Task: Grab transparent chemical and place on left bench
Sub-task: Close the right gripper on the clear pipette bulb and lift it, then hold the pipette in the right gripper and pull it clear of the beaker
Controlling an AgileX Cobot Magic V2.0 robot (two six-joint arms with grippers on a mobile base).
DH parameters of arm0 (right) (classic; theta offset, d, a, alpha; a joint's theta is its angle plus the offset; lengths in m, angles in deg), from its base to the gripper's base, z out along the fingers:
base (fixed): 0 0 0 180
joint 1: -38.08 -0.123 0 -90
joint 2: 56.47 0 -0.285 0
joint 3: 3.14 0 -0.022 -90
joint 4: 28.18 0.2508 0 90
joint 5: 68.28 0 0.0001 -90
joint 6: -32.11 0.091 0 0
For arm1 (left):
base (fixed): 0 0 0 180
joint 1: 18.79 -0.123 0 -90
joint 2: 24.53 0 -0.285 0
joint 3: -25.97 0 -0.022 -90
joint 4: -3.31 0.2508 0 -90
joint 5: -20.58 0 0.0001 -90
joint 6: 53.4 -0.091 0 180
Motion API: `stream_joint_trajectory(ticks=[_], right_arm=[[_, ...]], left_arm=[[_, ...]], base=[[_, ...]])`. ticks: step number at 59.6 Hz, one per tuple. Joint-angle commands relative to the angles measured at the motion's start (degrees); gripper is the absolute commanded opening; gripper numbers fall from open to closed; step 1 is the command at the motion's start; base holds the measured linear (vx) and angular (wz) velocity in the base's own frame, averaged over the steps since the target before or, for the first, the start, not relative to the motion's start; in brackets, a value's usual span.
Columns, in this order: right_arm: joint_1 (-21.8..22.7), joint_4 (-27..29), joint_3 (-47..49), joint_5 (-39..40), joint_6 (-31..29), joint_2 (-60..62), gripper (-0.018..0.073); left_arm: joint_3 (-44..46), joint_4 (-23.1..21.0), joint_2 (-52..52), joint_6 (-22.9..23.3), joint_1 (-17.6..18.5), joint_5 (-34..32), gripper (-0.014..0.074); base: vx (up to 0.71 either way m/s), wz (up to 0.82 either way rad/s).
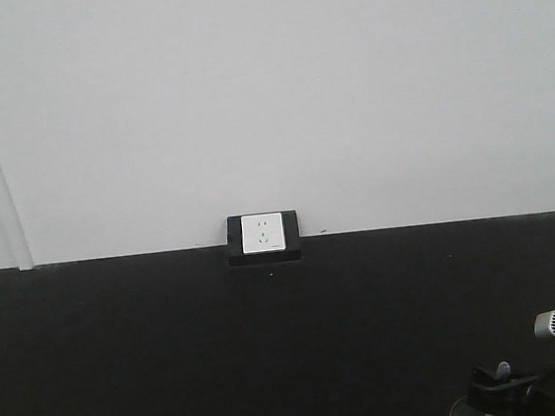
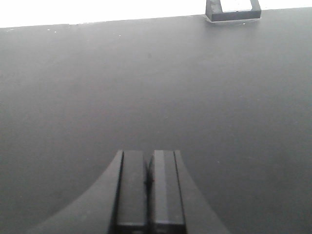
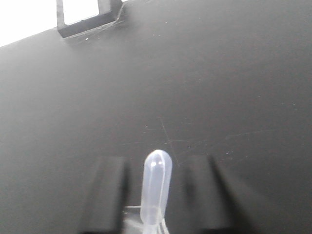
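Note:
The transparent chemical [image 3: 134, 214] shows only as a bit of clear glass rim at the bottom of the right wrist view. Its pale translucent stirrer [image 3: 157, 185] sticks up between the two dark fingers [image 3: 109, 192]. My right gripper [image 3: 155, 160] is partly open around this stirrer above a black counter. From the front the right gripper [image 1: 505, 388] sits at the lower right corner, with a round glass edge [image 1: 466, 413] beside it. My left gripper [image 2: 148, 155] is shut on nothing, its pads together over the same counter. The left bench is out of view.
A black counter [image 1: 174, 358] with a white wall socket [image 1: 262, 234] on a black base fills the view ahead, backed by a white wall. The socket [image 2: 233, 9] [image 3: 87, 14] also shows at the top of both wrist views.

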Motion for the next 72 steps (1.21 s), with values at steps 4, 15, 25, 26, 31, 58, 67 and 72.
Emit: stream_joint_trajectory(ticks=[4, 15, 25, 26, 31, 58, 67, 72], right_arm=[[0.2, -0.2, 1.6, 4.8, -0.1, 1.8, 0.0096], [0.2, -0.2, 1.6, 6.6, -4.4, 2.3, -0.0011], [0.2, -0.2, 1.6, 5.8, -9.7, 6.8, -0.0006], [0.2, -0.2, 1.6, 5.6, -9.8, 7.4, -0.0006], [0.2, -0.4, 1.6, 3.9, -10.2, 11.0, -0.0004], [-0.3, -16.8, -0.4, -18.1, -4.7, 43.3, -0.0004], [-2.0, -19.8, -6.2, -20.2, -2.0, 54.6, -0.0004], [-2.1, -19.8, -9.3, -20.5, -0.3, 60.1, -0.0004]], left_arm=[[-0.9, 0.0, 1.1, 0.4, 0.1, -4.5, -0.0003], [-0.9, 0.0, 1.1, 0.4, 0.1, -4.5, -0.0003], [-0.9, 0.0, 1.1, 0.4, 0.1, -4.5, -0.0003], [-0.9, 0.0, 1.1, 0.4, 0.1, -4.5, -0.0003], [-0.9, 0.0, 1.1, 0.4, 0.1, -4.5, -0.0003], [-0.9, 0.0, 1.1, 0.4, 0.1, -4.5, -0.0003], [-0.9, 0.0, 1.1, 0.4, 0.1, -4.5, -0.0003], [-0.9, 0.0, 1.1, 0.4, 0.1, -4.5, -0.0003]], base=[[0.00, 0.00], [0.00, 0.00], [0.00, 0.00], [0.00, 0.00], [0.00, 0.00], [0.00, 0.00], [0.00, 0.00], [0.00, 0.00]])
